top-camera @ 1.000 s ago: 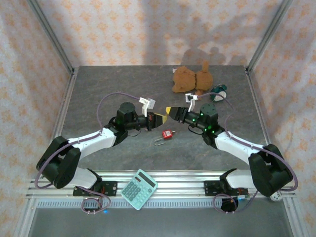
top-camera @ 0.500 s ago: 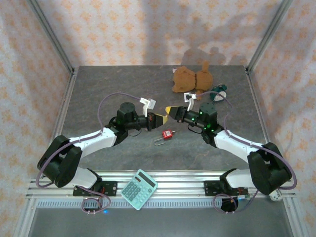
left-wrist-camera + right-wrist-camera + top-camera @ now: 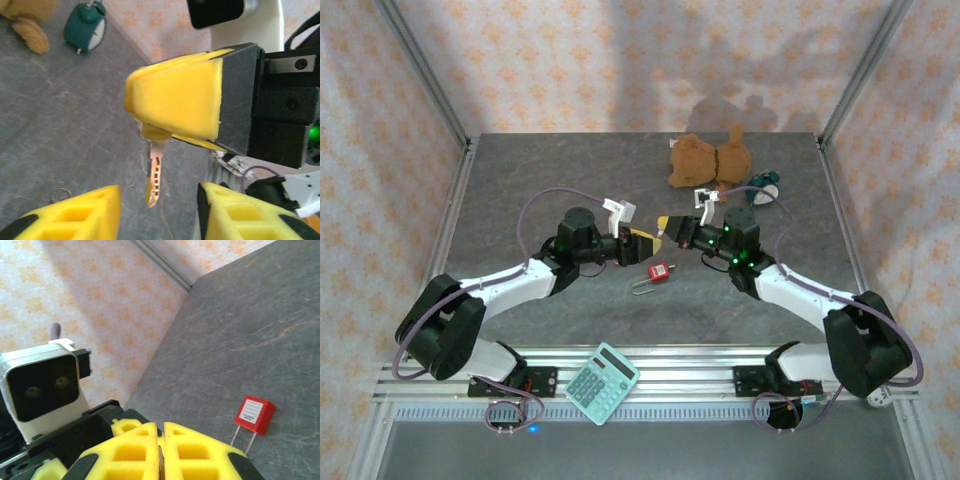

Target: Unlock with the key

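Note:
A brass key point(image 3: 155, 172) hangs blade-down from the yellow pads of my right gripper point(image 3: 175, 105), which is shut on its head. My left gripper point(image 3: 159, 215) stands open, one pad on either side of the blade and neither touching it. In the top view the two grippers meet tip to tip over the middle of the table, the left gripper point(image 3: 646, 240) just left of the right gripper point(image 3: 667, 229). The red padlock point(image 3: 661, 271) lies on the table just in front of them. Another red padlock shows, with its wire shackle, in the right wrist view past my shut right gripper point(image 3: 161, 440).
A brown teddy bear point(image 3: 705, 160) and a green alarm clock point(image 3: 763, 186) sit at the back right. A teal calculator point(image 3: 602, 383) rests on the rail at the near edge. Patterned walls and metal posts enclose the grey table point(image 3: 520, 180).
My right gripper has shut on the key's head. My left gripper, shut on the key before, has opened and let it go. Both arms stay almost in place.

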### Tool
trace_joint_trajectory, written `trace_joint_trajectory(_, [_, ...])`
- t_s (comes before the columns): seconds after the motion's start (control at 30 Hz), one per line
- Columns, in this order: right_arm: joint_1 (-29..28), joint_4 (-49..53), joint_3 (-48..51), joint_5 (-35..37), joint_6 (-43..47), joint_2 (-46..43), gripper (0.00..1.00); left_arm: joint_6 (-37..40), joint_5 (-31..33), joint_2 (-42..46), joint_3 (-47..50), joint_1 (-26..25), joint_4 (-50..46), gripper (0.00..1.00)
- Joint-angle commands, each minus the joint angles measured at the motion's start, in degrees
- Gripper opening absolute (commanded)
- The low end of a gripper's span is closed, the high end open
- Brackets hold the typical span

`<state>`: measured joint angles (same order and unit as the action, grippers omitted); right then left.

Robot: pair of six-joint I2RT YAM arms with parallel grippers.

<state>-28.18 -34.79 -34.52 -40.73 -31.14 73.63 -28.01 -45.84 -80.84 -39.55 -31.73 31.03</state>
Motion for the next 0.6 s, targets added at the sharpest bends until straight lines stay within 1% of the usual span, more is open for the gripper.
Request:
trace_joint_trajectory(0.0, [0.15, 2.91, -1.57, 5.27, 1.83, -2.98, 0.08, 4.96, 9.23, 5.74, 1.51, 0.23, -5.03, 0.54])
trace_joint_trajectory(0.03, [0.15, 4.33, -1.85, 6.49, 2.34, -3.62, 0.08, 5.83, 13.68, 7.81, 2.15, 0.26, -7.03, 0.57])
trace_joint_trajectory(0.07, [0.15, 4.84, -1.74, 7.2, 2.69, -4.11, 0.08, 5.74, 19.38, 9.92, 2.83, 0.26, -9.11, 0.64])
trace_joint_trajectory(0.1, [0.17, 5.62, -1.77, 8.01, 2.97, -4.58, 0.08, 5.44, 24.53, 12.01, 3.21, 0.26, -11.12, 0.68])
trace_joint_trajectory(0.17, [0.14, 6.8, -1.44, 9.5, 3.56, -5.4, 0.07, 5.56, 38.04, 16.34, 3.88, 0.26, -15.91, 0.7])
trace_joint_trajectory(0.2, [0.15, 6.67, -1.19, 9.95, 3.54, -5.42, 0.07, 5.38, 42.52, 18.02, 4.67, 0.26, -16.57, 0.72])
trace_joint_trajectory(0.23, [0.15, 6.67, -0.86, 10.45, 3.47, -5.42, 0.07, 3.25, 48.36, 19.72, 5.91, 0.32, -16.39, 0.76])
trace_joint_trajectory(0.27, [0.18, 6.66, -0.56, 10.87, 3.49, -5.43, 0.07, -0.1, 54.31, 21.35, 6.76, 0.58, -17.32, 0.82])
trace_joint_trajectory(0.3, [0.15, 6.57, -0.4, 11.28, 3.48, -5.42, 0.07, -2.73, 57.27, 22.48, 7.25, 1.16, -18.28, 0.93])
trace_joint_trajectory(0.33, [0.14, 6.57, -0.24, 11.9, 3.48, -7.02, 0.07, -5.03, 57.69, 23.59, 7.98, 2.2, -18.84, 0.99])
trace_joint_trajectory(0.43, [0.14, 6.66, -0.09, 12.93, 3.51, -7.35, 0.07, -9.3, 53.35, 24.77, 9.36, 6.22, -19.54, 1.0])
trace_joint_trajectory(0.5, [0.15, 6.81, 0.28, 14.15, 3.61, -7.72, 0.07, -10.04, 48.98, 23.96, 10.37, 8.54, -18.27, 1.0])
trace_joint_trajectory(0.53, [0.14, 7.16, 0.48, 15.19, 3.67, -8.05, 0.07, -10.36, 48.06, 23.19, 10.53, 9.12, -17.68, 1.0])
trace_joint_trajectory(0.57, [0.15, 7.5, 0.76, 16.29, 3.67, -8.44, 0.07, -10.53, 48.48, 22.23, 10.07, 9.15, -18.97, 0.99])
